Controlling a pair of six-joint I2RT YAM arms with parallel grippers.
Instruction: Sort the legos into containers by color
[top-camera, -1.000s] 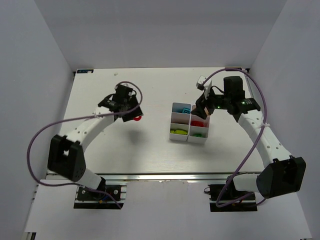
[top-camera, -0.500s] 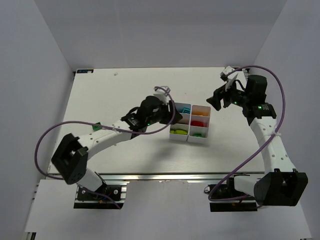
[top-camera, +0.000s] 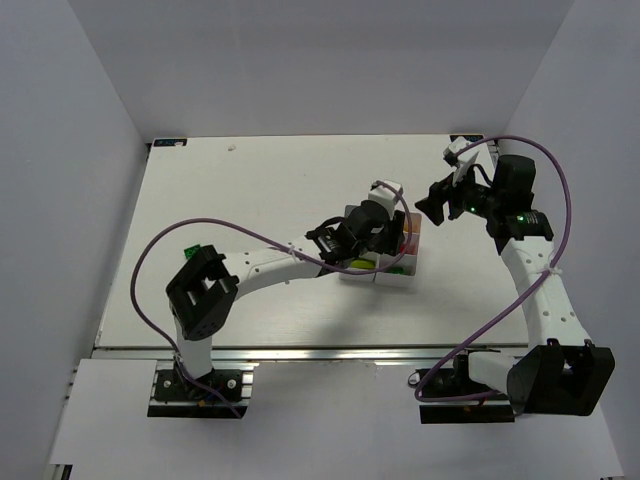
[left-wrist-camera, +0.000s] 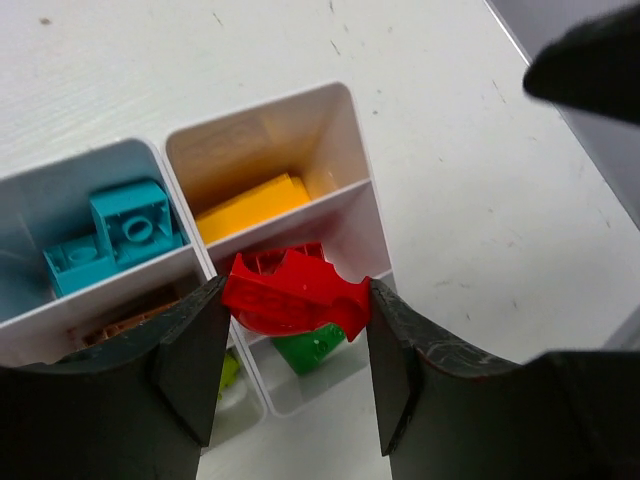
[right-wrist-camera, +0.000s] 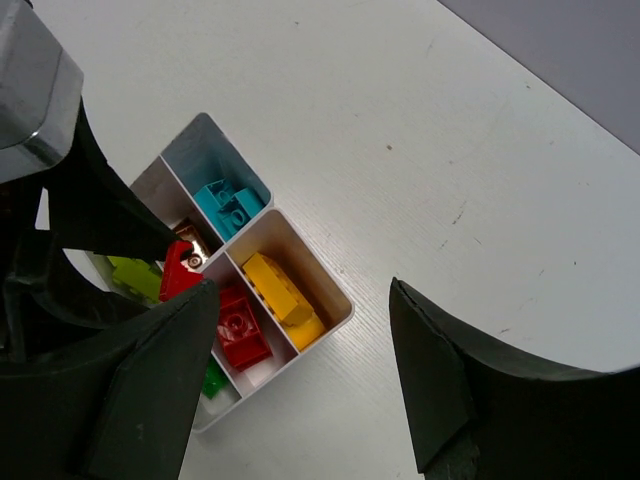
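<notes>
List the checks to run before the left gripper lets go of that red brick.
1. Held red brick clamped in the left gripper: ok.
2. Held red brick above the containers: ok.
3. Held red brick centred over the bin with the loose red brick, not the green brick bin beside it: cannot tell.
4. Right gripper open, empty, off to the side of the containers: ok.
5. Cyan bricks and yellow brick in separate bins: ok.
</notes>
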